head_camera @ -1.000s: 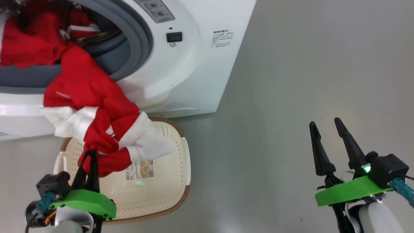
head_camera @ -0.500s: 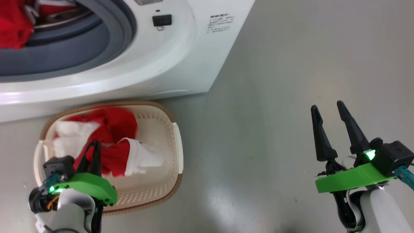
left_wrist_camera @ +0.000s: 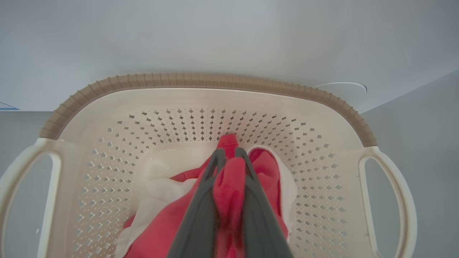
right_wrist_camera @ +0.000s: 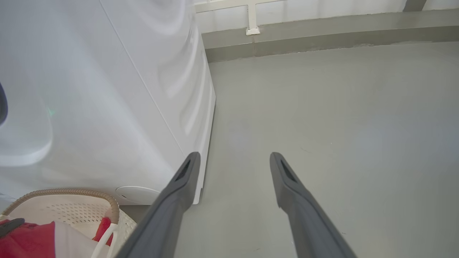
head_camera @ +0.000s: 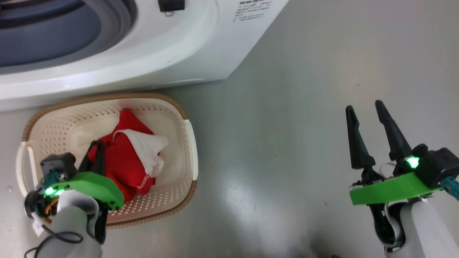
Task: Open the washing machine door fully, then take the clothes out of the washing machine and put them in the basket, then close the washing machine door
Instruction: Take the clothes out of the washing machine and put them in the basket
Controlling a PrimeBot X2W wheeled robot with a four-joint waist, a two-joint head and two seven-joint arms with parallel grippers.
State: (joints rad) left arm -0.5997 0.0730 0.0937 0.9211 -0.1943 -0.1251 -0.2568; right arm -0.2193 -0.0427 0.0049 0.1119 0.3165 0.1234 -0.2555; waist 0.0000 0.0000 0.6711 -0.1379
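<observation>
A red garment with white trim lies bunched in the cream basket, which stands on the floor against the white washing machine. My left gripper reaches down into the basket and is shut on the red garment; in the left wrist view a fold of red cloth fills the gap between its fingers. Far to the right, my right gripper hangs open over bare floor, holding nothing. The machine's grey rubber ring shows at the top left. The door is out of view.
Grey floor stretches right of the machine and basket. In the right wrist view a wall base and a white pipe bracket run behind the machine, and the basket's corner sits at the lower left.
The head camera has tilted down, so the drum opening has slid partly out of sight. My left gripper has carried the red garment from the machine's mouth down into the basket.
</observation>
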